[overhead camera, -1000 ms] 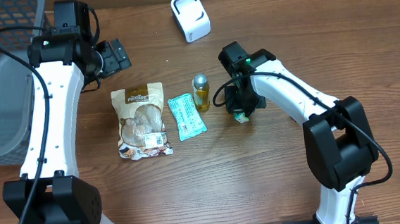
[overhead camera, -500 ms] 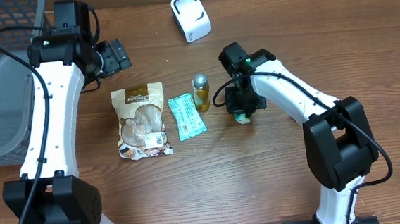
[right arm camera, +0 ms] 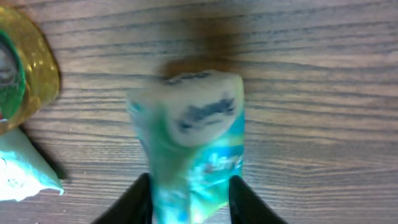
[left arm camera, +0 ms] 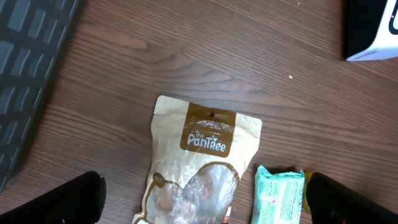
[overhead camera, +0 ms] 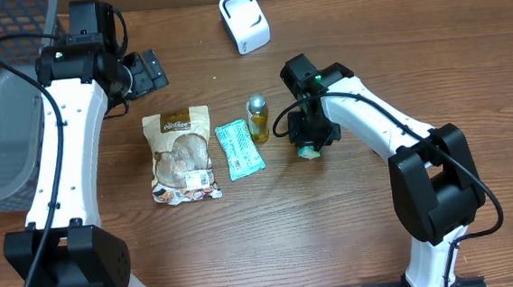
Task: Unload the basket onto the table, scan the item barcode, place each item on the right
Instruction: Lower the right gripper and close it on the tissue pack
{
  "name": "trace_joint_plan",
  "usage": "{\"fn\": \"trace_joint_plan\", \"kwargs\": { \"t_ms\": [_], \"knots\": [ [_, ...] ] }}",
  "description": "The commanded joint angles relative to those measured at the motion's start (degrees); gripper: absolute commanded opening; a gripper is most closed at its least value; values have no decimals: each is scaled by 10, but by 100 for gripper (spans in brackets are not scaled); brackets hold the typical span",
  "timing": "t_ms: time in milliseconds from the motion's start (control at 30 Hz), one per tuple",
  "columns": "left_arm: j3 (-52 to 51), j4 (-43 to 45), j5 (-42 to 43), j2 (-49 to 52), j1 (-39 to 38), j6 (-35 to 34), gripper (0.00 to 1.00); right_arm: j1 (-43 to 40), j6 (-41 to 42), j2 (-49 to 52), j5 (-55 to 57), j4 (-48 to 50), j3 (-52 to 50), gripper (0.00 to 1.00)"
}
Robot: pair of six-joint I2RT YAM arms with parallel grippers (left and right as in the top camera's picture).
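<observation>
On the table (overhead camera: 335,237), just right of the bottle: small teal-and-white packet (right arm camera: 193,130), the item to scan, seen end-on and blurred in the wrist view. Whether it rests on the wood cannot be told.
right gripper (overhead camera: 307,145): pointing down over the packet. The jaws stand about the packet's width apart, one finger close along each side. Whether they press on it: cannot tell.
left gripper (overhead camera: 147,72): jaws spread wide, holding nothing, near the pouch's top end and apart from it.
bottle (overhead camera: 257,117): upright, silver-grey cap, yellow liquid inside.
pouch (overhead camera: 182,155): lying flat, labelled "The Pantree". A clear window shows pale food pieces.
sachet (overhead camera: 239,148): flat, teal, lying between pouch and bottle. Contents not visible.
grey bin (overhead camera: 2,134): at the left edge beside a dark mesh basket (overhead camera: 13,25). Contents cannot be told.
white scanner (overhead camera: 244,20): at the far side, well apart from the packet.
</observation>
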Motion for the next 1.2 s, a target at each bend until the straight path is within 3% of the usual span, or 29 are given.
{"fn": "trace_joint_plan", "kwargs": {
  "t_ms": [0,467,1167],
  "knots": [
    [10,0,1,-6,-1,7,100,1,4,-21,-3,6,-3,38],
    [10,0,1,-6,-1,7,100,-2,4,-21,-17,51,-3,38],
    [10,0,1,-6,-1,7,100,-23,4,-1,-18,21,-3,37]
  ]
}}
